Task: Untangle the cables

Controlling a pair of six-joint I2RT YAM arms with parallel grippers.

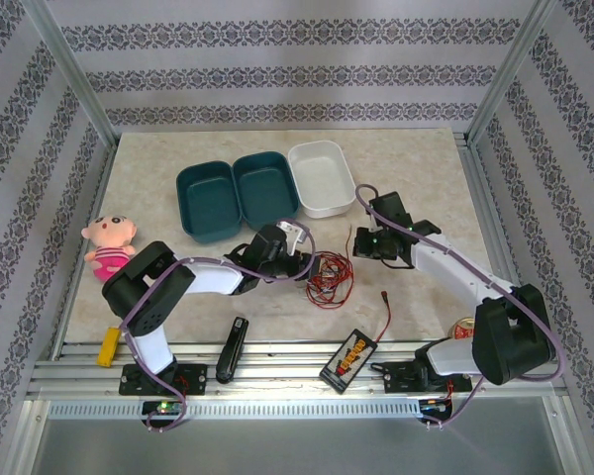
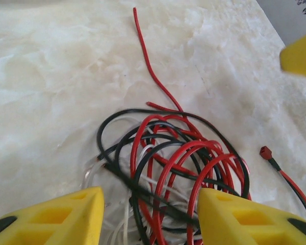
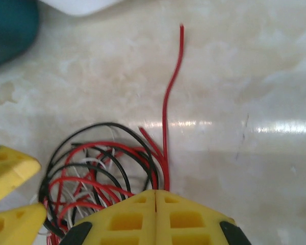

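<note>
I can read no writing: the print on the black-and-yellow box, low in the middle of the top view, is too small to make out. The cables lie tangled at the centre of the table, red, black and white loops wound through one another. My left gripper stands released, its yellow fingers either side of the heap; its view shows the white strands best. My right gripper is clenched. A red strand runs to its tips; I cannot tell whether it is pinched. Its free end reaches the upper middle of that view.
</note>
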